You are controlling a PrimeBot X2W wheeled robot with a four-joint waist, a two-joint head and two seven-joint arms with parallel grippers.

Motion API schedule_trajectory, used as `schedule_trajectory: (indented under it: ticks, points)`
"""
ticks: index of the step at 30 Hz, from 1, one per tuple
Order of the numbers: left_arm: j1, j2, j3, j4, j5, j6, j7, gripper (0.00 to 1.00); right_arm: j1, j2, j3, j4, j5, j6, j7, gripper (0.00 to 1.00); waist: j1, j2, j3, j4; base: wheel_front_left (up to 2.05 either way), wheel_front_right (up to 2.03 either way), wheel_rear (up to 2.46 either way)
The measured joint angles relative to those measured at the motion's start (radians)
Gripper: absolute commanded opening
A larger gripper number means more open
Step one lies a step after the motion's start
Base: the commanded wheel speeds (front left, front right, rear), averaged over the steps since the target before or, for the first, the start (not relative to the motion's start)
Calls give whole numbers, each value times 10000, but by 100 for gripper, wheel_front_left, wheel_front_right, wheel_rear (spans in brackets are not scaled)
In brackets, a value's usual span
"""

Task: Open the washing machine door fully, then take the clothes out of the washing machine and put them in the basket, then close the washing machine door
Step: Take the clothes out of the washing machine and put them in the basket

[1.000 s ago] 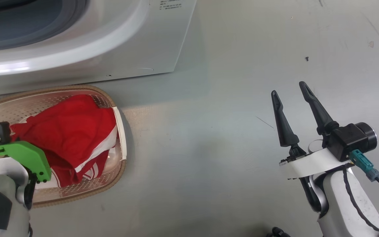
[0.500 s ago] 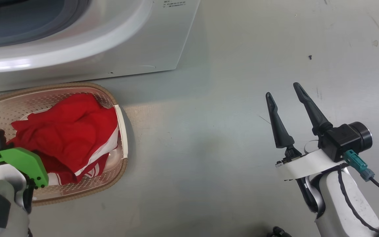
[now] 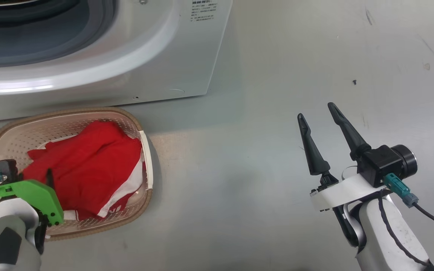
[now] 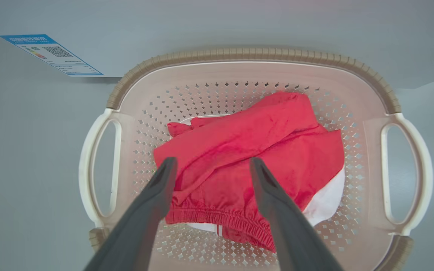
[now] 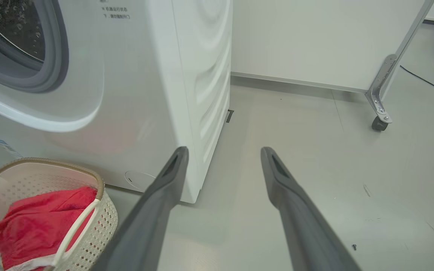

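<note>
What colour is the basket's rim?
Brown with a woven look, on the cream perforated basket; clearest in the left wrist view.

Pale grey floor (image 3: 269,162) and a white wall panel (image 5: 315,34) on a wheeled frame.
The smooth, faintly glossy floor spread wide and carried a few dark scuff marks (image 3: 368,17) toward its far side. A tiny black screw-like speck (image 3: 354,81) lay alone on it, well apart from everything else. In the right wrist view the plain panel stood upright at the back, with a grey strip (image 5: 288,81) running along its foot. At the panel's right end a slanted silver metal strut (image 5: 379,103) came down to a small black caster wheel (image 5: 378,124) that rested on the floor. A thin black cable (image 5: 428,82) lay on the floor beyond the strut.
</note>
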Motion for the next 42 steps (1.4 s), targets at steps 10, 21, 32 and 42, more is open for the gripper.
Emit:
schedule_trajectory:
  ticks: [10,21,32,42]
  points:
    - [38,-82,-90,-4,29,-261,-1223,100,-89,63,-40,261,197,84,0,100,0,0,-1036,188,0,0,0]
    - [151,-673,-322,-627,82,-558,-1990,100,247,77,-497,477,458,82,0,100,0,0,-2381,540,0,0,0]
    - [849,-941,-380,-2217,81,-740,-2025,100,960,90,-884,543,679,81,0,100,0,0,-3677,1019,0,0,0]
    - [1643,-1137,-224,-4224,82,-750,-2027,100,1326,100,-1099,420,702,77,0,100,0,0,-4400,1442,0,0,0]
